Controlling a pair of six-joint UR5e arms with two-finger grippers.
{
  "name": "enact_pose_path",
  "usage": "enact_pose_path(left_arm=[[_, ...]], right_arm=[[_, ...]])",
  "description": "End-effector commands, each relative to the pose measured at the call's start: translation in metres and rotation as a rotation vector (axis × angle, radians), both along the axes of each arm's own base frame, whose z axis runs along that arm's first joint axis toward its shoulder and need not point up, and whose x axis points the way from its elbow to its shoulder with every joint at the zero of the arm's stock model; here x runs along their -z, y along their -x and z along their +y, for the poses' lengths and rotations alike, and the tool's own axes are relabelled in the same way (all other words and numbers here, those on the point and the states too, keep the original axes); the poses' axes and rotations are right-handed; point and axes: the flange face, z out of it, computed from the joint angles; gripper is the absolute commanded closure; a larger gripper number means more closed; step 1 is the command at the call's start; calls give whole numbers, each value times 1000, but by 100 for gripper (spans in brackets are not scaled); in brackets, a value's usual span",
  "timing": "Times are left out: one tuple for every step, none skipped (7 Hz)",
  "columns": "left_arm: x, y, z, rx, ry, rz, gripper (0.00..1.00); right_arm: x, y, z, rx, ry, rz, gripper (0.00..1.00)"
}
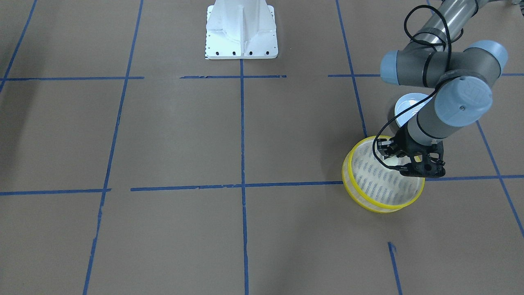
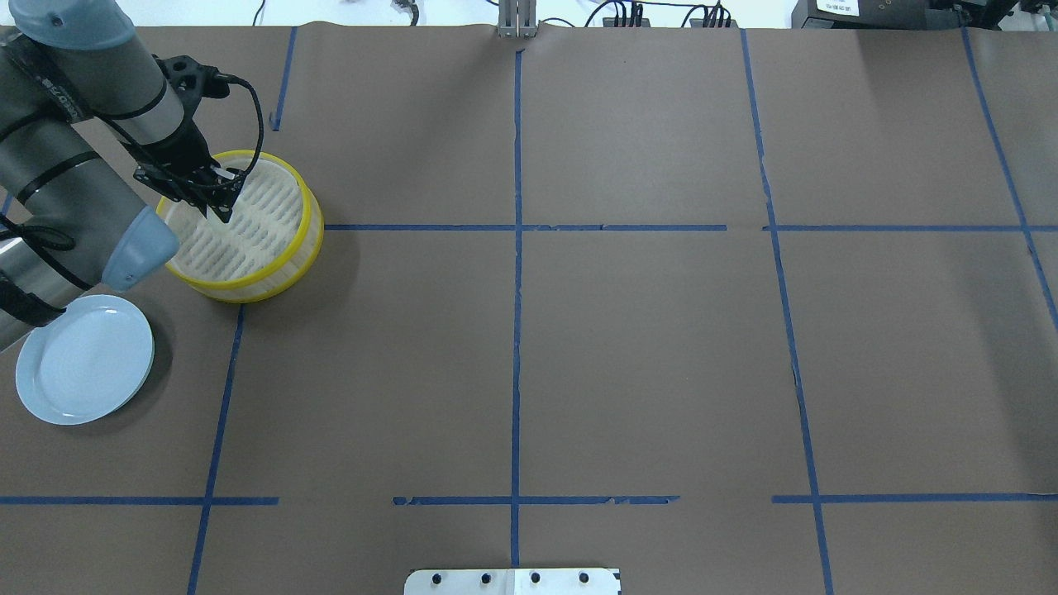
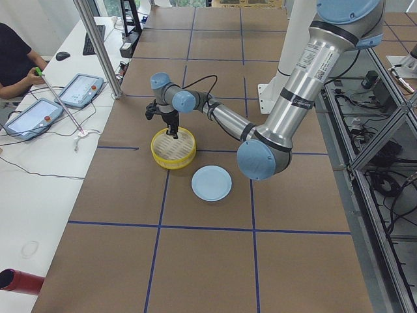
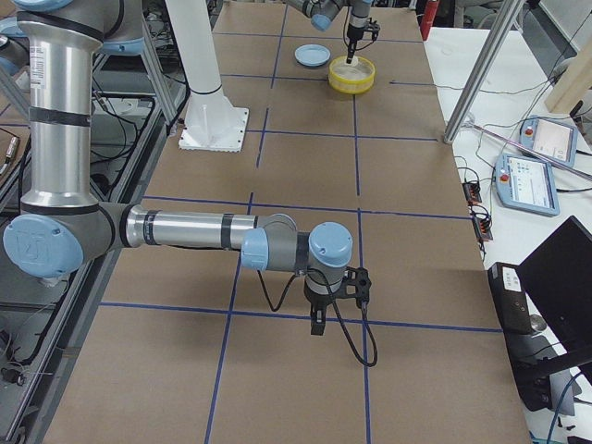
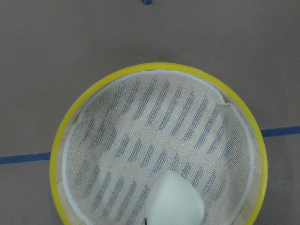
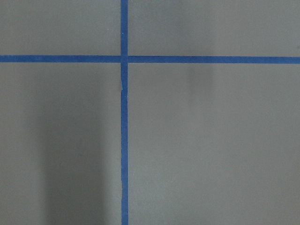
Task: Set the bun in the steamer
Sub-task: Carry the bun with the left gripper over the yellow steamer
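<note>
Bun (image 5: 176,200) within the steamer (image 5: 158,67) rim, seen from straight above.

The round steamer fills most of the view, its bright yellow rim cut off at the lower edge. A pale cloth liner (image 5: 154,126) covers the floor, and rows of dark slots show through it. The cream-white, smooth bun lies at the bottom centre, over the near part of the liner and partly cut by the frame edge; whether it rests on the liner cannot be told. Around the steamer is the brown table (image 5: 56,56). A blue tape line (image 5: 23,158) runs out on the left, another (image 5: 280,131) on the right, and a scrap of tape (image 5: 147,2) shows at the top edge.
</note>
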Motion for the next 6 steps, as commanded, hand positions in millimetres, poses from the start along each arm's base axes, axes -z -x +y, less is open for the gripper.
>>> enact_pose_path(left_arm=[[-26,-16,-6,6,-17,0,74],[-33,-18,-8,8,-16,2,73],[-34,-19,-9,8,-22,6,73],[-34,-20,-8,7,-22,6,72],[-36,-21,-8,5,-20,4,65],[-35,-21,-8,5,-23,4,39]], right_arm=[[0,0,0,-1,0,0,0],[0,0,0,-1,0,0,0],[0,0,0,-1,0,0,0],[0,0,0,-1,0,0,0],[0,0,0,1,0,0,0],[0,0,0,1,0,0,0]])
